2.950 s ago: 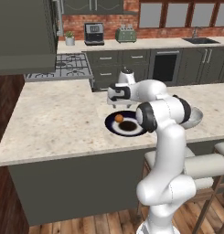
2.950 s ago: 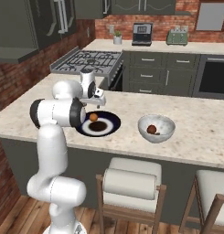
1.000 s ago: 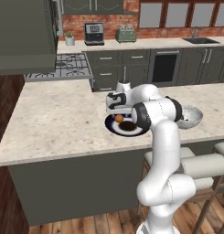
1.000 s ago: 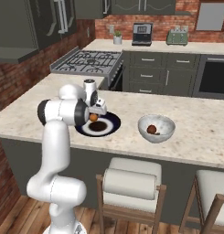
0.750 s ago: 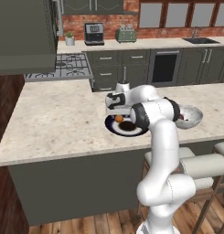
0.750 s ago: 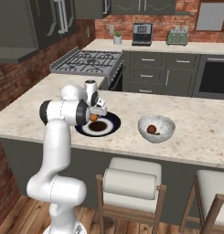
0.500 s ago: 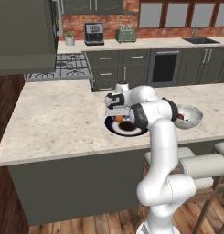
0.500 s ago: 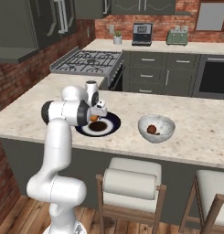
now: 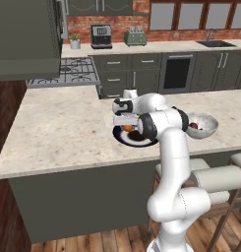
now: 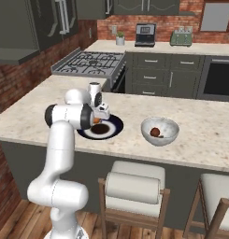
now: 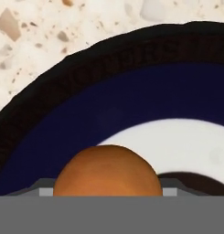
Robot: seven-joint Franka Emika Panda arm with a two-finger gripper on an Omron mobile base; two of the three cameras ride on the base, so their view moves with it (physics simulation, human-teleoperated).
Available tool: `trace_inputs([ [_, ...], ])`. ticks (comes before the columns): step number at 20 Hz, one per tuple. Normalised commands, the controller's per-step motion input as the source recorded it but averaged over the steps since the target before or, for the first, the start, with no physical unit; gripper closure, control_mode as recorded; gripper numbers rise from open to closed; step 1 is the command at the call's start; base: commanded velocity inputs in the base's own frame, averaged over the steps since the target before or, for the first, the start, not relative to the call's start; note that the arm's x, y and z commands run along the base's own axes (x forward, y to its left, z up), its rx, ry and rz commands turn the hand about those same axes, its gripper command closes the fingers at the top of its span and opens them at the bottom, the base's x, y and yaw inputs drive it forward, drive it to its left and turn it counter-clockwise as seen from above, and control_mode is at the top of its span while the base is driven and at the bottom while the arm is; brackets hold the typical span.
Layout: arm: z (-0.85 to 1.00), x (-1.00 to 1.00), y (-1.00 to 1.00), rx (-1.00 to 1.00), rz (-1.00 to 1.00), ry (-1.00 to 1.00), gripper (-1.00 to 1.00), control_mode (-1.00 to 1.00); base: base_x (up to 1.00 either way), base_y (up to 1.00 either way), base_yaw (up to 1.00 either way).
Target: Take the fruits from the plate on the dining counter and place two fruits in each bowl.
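The dark navy plate (image 9: 141, 141) (image 10: 111, 131) (image 11: 63, 114) lies on the beige dining counter (image 9: 63, 128) (image 10: 46, 105) (image 11: 63, 27). An orange fruit (image 9: 128, 128) (image 10: 96, 120) (image 11: 107, 171) rests on the plate's far-left part. My gripper (image 9: 125, 123) (image 10: 100, 115) is down over this fruit and open, one finger close on each side of it. To the right stands a mottled grey-white bowl (image 9: 206, 129) (image 10: 167, 135) holding a dark red-brown fruit (image 9: 194, 126) (image 10: 154, 131). My arm hides part of the plate in both base views.
Padded stools (image 9: 215, 179) (image 10: 132, 184) stand against the counter's front. The stove (image 9: 68, 71) (image 10: 90, 60) and the back counter with a coffee machine (image 9: 101, 35) and toaster (image 9: 135, 37) lie behind. Bare counter stretches left of the plate.
The hand has come down from above the plate onto the orange fruit. The fruit, plate and bowl have stayed in place.
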Motion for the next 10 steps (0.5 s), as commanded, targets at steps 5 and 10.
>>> trace_inputs([
  [5, 0.06, -0.01, -0.01, 0.00, 0.00, -0.01, 1.00, -1.00, 0.00, 0.00, 0.00],
  [10, 0.75, -0.30, -0.20, 0.00, 0.00, 0.00, 1.00, -1.00, 0.00, 0.00, 0.00],
])
